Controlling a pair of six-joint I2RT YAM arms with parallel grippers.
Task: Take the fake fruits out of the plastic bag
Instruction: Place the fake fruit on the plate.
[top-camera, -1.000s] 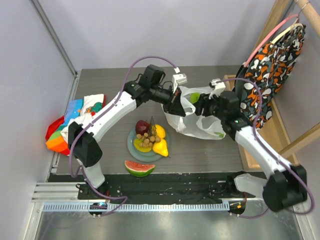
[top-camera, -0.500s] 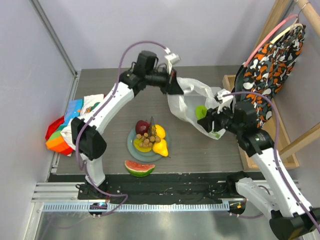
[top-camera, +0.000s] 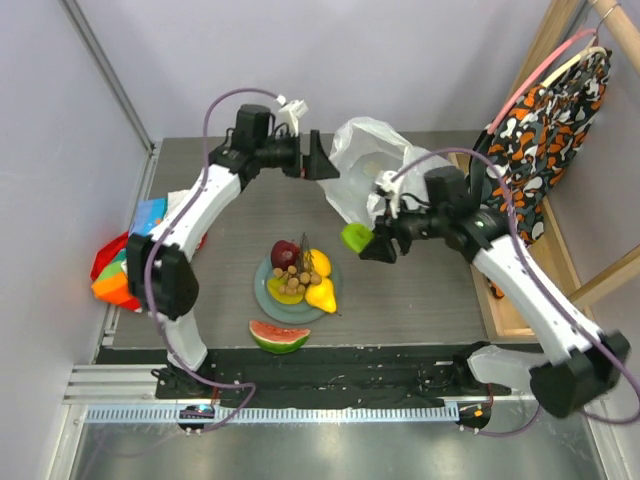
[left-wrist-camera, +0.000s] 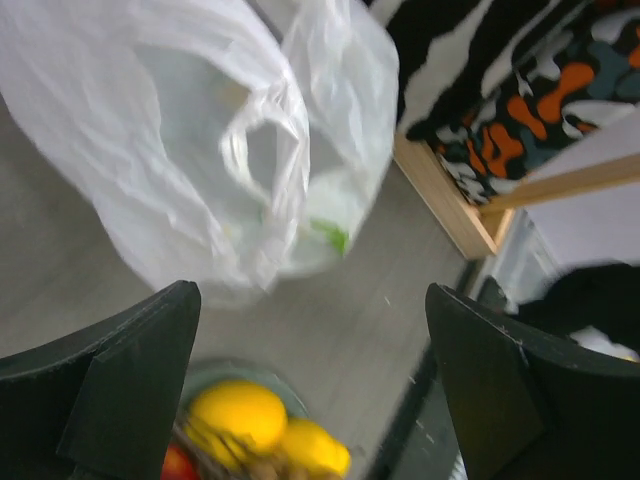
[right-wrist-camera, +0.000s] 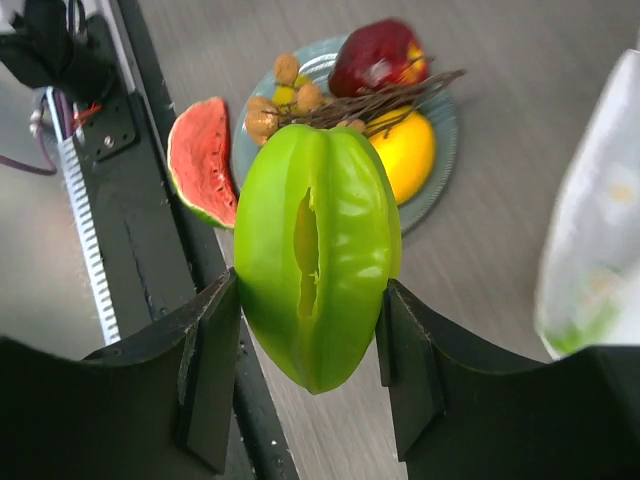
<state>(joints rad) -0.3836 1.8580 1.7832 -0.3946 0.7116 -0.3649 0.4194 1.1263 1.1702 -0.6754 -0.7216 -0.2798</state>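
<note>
Watermelon slice (top-camera: 278, 337) lies nearest, at six o'clock of the plate (top-camera: 261, 294) heaped with other fruits (top-camera: 300, 272). At the plate's two o'clock, the right gripper (top-camera: 366, 243) clamps a green ribbed fruit (top-camera: 354, 238). Beyond, the plastic bag (top-camera: 365, 165) stands puffed up, seemingly untouched by the wide-spread left gripper (top-camera: 322, 168) at its nine o'clock.

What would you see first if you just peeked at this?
The shiny green fruit, pinched in the right gripper above the table's middle. Behind it bulges the big white plastic bag, with the left gripper open beside it. Nearer the arms' bases sits a plate piled with colourful fruits.
</note>
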